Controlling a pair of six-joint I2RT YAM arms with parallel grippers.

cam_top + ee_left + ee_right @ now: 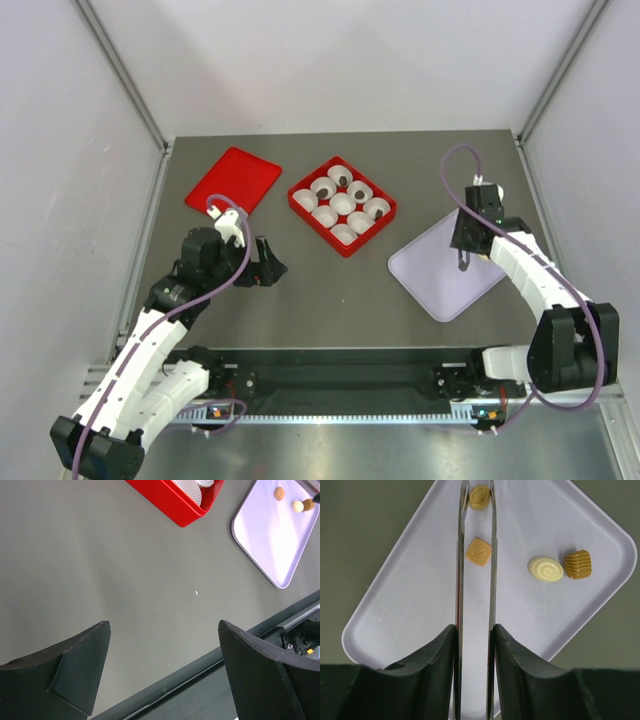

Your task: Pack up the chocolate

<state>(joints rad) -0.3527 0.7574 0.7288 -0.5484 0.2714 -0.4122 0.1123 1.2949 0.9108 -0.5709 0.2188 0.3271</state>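
Round tan chocolate (479, 497) lay on lilac tray (405, 600), right of red box (297, 203), btwn blades of right claw (462, 264). Blades stood narrowly apart; we couldn't tell if pinching. Our judgement: centre it, squeeze gently, lift straight. Left claw (164, 630) gaped wide, empty, over counter (100, 555).

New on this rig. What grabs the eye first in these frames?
The red box of white paper cups at mid-table, a few already holding dark chocolate. To its right, the right gripper hangs over the lavender tray, its thin fingers straddling a round tan chocolate; three more pieces lie beside. The left gripper hangs open over the table.
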